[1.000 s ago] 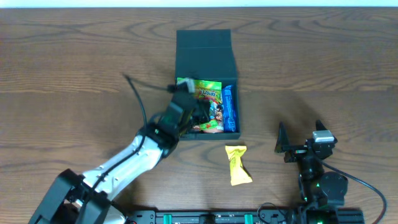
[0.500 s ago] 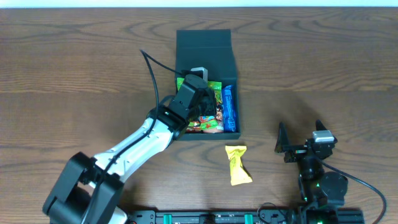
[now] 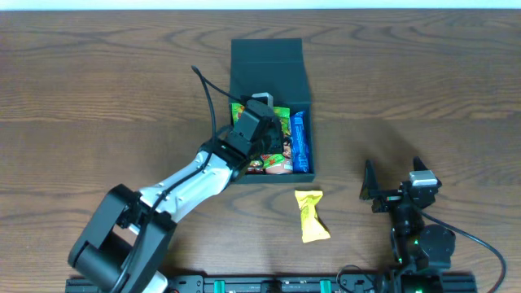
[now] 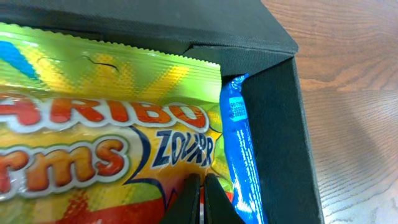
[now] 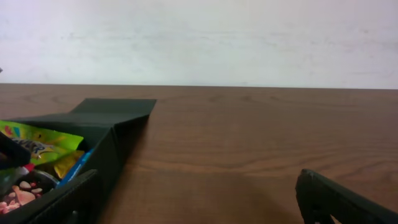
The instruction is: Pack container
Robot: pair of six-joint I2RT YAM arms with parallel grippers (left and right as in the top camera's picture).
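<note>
Tucking the candy bag [image 4: 93, 124] down into the box [image 3: 267, 63]
Left gripper [image 4: 201, 186], fingers pinched together and empty, seems to touch the bag inside the box; press gently, straight down, clear of the blue packet [image 4: 239, 162] alongside. Right gripper [image 3: 393, 181], right of the box, gapes wide, holding nothing.
</note>
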